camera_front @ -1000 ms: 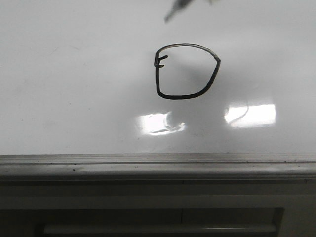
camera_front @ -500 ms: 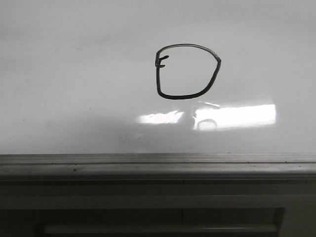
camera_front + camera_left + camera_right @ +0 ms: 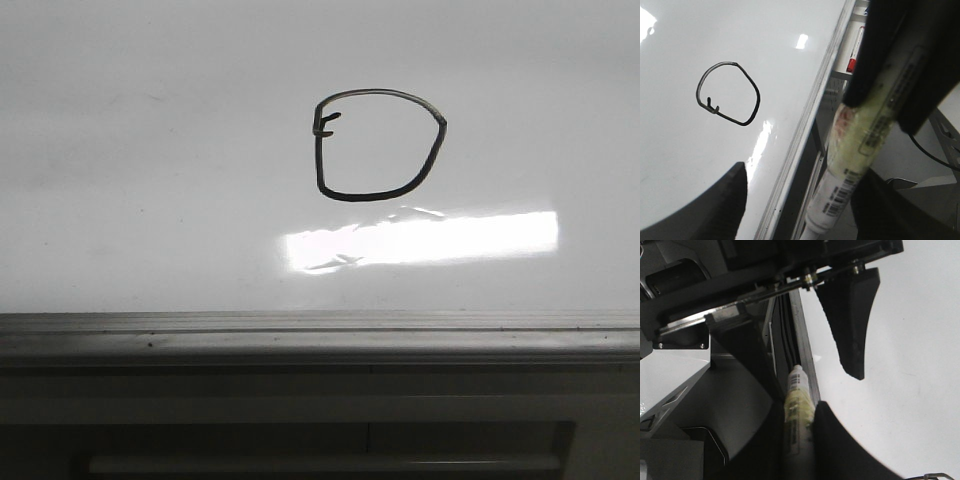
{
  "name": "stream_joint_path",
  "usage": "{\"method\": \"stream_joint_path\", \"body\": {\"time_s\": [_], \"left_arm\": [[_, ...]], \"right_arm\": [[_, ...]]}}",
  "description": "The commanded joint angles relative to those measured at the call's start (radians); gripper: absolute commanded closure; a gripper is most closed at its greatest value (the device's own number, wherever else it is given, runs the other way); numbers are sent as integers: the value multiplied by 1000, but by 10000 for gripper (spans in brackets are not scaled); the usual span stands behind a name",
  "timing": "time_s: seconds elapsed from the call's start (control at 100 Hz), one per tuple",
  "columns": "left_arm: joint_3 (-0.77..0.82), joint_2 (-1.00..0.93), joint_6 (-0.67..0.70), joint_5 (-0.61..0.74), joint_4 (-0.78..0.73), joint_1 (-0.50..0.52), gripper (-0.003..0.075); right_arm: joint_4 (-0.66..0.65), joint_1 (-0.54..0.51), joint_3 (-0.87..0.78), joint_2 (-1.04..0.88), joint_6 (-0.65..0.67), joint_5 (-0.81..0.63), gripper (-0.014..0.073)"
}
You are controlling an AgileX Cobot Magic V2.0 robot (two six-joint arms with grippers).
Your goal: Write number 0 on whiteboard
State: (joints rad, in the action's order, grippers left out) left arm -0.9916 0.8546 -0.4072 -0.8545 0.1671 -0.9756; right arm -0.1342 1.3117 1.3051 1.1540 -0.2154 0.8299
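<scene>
The right gripper point(image 3: 799, 427) was clamped on a marker point(image 3: 797, 400). The left gripper point(image 3: 805, 200) stood spread wide and gripped nothing. The marker lay alongside the grey edge rail point(image 3: 320, 325), apparently off the writing surface. The number 0 point(image 3: 380, 145), a closed D-like loop, sat at about one o'clock from the centre of the whiteboard point(image 3: 150, 150), so the writing seemed finished. The next move probably called for keeping the tip off the board. A bright glare bar point(image 3: 420, 240) lay at six o'clock from the loop.

front view faces whiteboard point(image 3: 150, 150) closely; left wrist view perhaps shares its number 0 point(image 3: 378, 145).
</scene>
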Motion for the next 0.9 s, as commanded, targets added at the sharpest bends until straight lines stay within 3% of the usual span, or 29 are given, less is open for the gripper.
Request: {"method": "stream_joint_path", "body": {"time_s": [0.0, 0.13, 0.3, 0.44, 0.51, 0.58, 0.68, 0.73, 0.81, 0.89], "left_arm": [[-35, 5, 0, 67, 32, -5, 342], [-35, 22, 0, 60, 41, -5, 477], [-35, 25, 0, 58, 41, -5, 741], [-35, 25, 0, 58, 41, -5, 740], [-35, 25, 0, 60, 41, -5, 740], [-33, 25, 1, 71, 41, -5, 740], [-22, 25, 35, 112, 38, -3, 740], [-8, 25, 72, 150, 26, -3, 740], [27, 25, 189, 218, -37, -3, 740], [72, 25, 390, 302, -167, -3, 740]], "right_arm": [[-5, 16, 31, -17, -14, -75, 642], [-5, 30, 31, -17, -14, -75, 642], [-3, 30, 31, -17, -14, -67, 642], [-3, 30, 31, -17, -14, -76, 636], [-3, 30, 31, -17, -14, -89, 573], [-11, 30, 31, -21, -14, -103, 417], [-53, 30, 31, -37, 19, -126, 115], [-84, 30, 31, -53, 67, -143, 28], [-147, 30, 31, -96, 157, -155, 22], [-182, 26, 31, -152, 229, -148, 99]]}}
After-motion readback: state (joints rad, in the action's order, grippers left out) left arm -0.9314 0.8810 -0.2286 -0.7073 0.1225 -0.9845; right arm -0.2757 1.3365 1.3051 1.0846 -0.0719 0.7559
